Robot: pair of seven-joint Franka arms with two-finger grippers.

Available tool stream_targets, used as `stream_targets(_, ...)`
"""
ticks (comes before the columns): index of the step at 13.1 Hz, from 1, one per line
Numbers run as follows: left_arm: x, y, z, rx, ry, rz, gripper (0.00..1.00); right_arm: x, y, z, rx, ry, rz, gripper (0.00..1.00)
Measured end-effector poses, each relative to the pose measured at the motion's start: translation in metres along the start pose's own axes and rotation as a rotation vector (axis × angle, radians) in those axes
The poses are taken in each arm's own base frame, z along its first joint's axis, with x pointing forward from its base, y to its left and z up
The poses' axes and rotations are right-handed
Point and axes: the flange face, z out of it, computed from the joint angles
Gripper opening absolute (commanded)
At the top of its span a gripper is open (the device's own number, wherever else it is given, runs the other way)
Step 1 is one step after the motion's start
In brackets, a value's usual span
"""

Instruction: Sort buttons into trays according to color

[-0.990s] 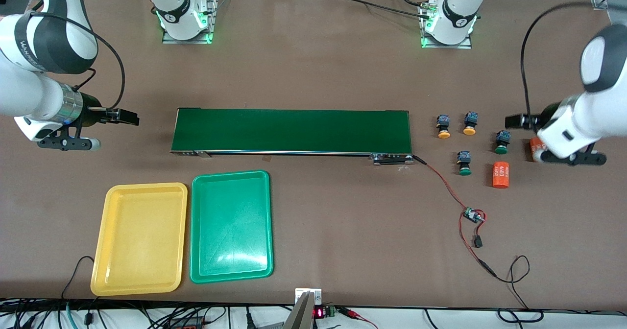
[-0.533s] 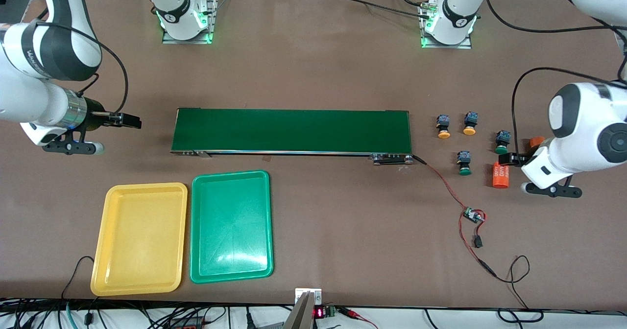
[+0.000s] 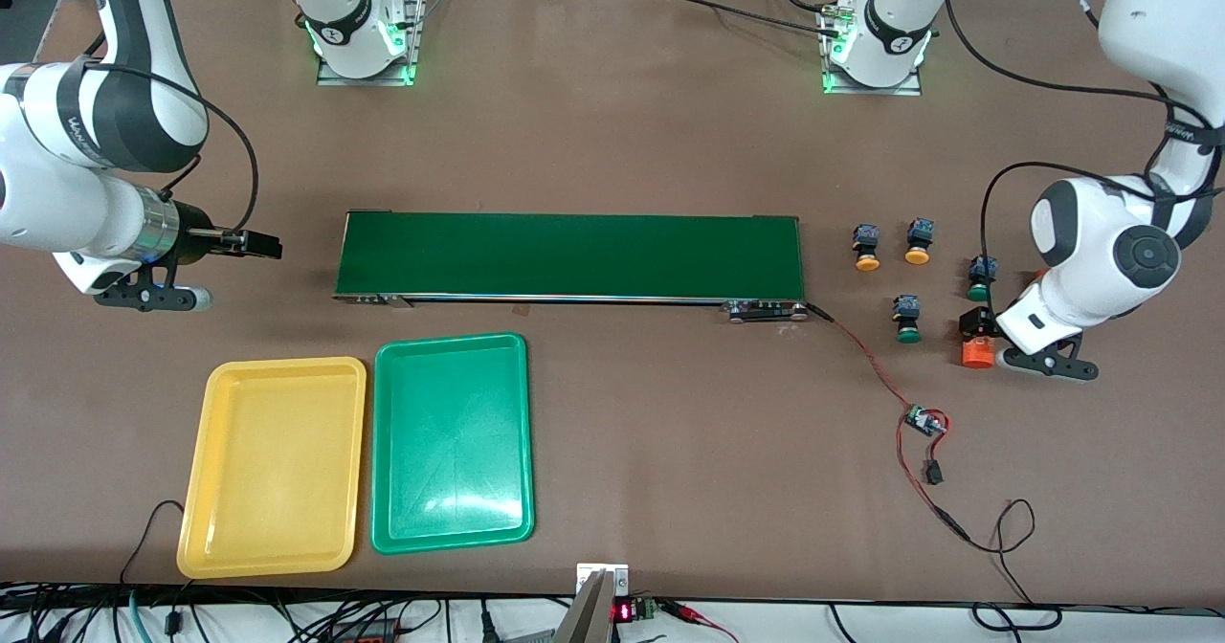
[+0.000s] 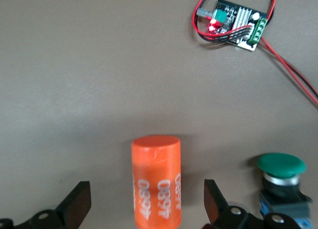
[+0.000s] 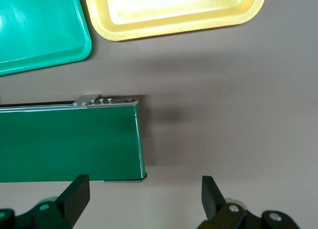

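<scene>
Left gripper (image 3: 978,325) hovering over an orange cylinder (image 4: 156,182)

Jaws gaping wide, astride it (right gripper (image 3: 256,244) waiting mid-left, equally wide); four buttons (image 3: 907,319) sitting untouched on the tabletop.

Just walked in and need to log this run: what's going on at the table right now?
Nothing is sorted yet. All four buttons sit on the table at the left arm's end of the belt, and the yellow tray and green tray hold nothing. The left gripper is open astride an orange cylinder, with a green button beside it. The right gripper is open over the table by the belt's other end, holding nothing.
</scene>
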Motion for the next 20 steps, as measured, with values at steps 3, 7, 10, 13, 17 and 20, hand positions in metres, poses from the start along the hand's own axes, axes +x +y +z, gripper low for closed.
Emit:
stream_targets(3, -0.007, 0.004, 0.026, -0.011, 0.009, 0.015, 0.55, 0.007, 0.0, 0.014, -0.001, -0.01, 0.002, 1.0)
stream_targets(7, -0.012, -0.003, 0.031, -0.018, -0.014, 0.026, 0.25, 0.012, 0.003, 0.023, -0.002, -0.017, 0.007, 1.0)
stream_targets(10, 0.0, -0.002, 0.003, -0.022, -0.056, 0.089, 0.25, 0.012, 0.007, 0.021, -0.001, -0.014, 0.014, 1.0)
stream_targets(13, 0.015, 0.019, -0.051, -0.043, -0.126, 0.205, 0.21, 0.012, 0.007, 0.021, -0.001, -0.013, 0.013, 1.0)
stream_targets(17, 0.025, 0.079, -0.094, -0.089, -0.187, 0.437, 0.18, 0.012, 0.004, 0.02, -0.001, -0.007, 0.008, 1.0)
stream_targets(20, 0.033, 0.133, -0.103, -0.134, -0.164, 0.748, 0.19, 0.012, 0.003, 0.014, 0.0, 0.009, 0.007, 1.0)
